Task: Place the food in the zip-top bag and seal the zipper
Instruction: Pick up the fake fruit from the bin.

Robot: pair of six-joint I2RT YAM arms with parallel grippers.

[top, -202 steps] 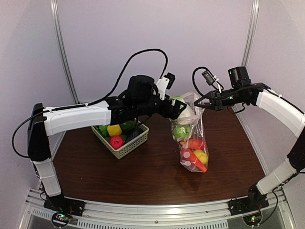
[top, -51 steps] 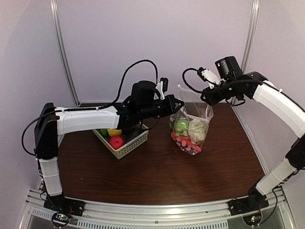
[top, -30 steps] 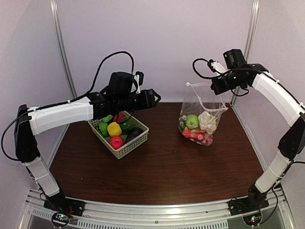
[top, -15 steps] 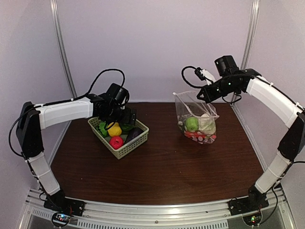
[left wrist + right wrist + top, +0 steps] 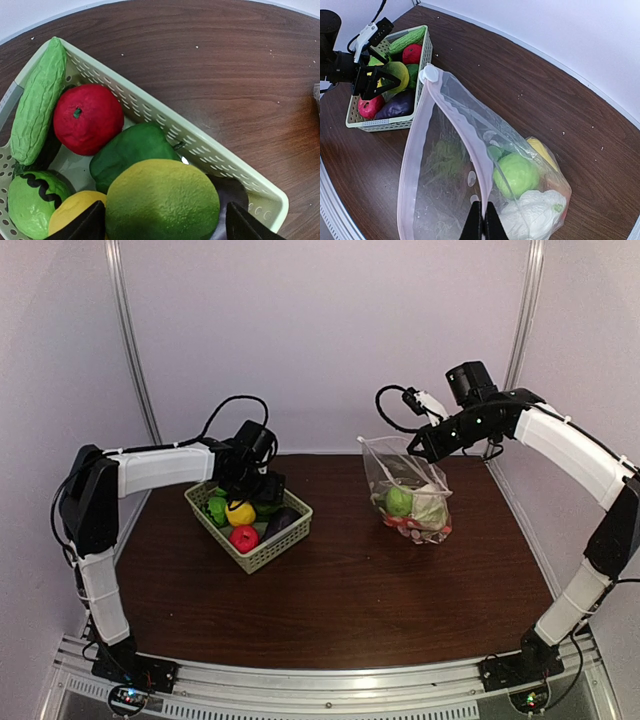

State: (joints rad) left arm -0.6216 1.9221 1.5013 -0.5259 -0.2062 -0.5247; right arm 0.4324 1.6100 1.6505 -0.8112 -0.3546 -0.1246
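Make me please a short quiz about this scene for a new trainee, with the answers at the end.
1. True or false: the right gripper is shut on the rim of the zip-top bag.
2. Choose one. The open left gripper hangs: A) over the food in the basket; B) inside the bag; C) against the right gripper.
3. Fill in: the zipper is ___ (open or sealed).

Key: 1 true; 2 A; 3 open.
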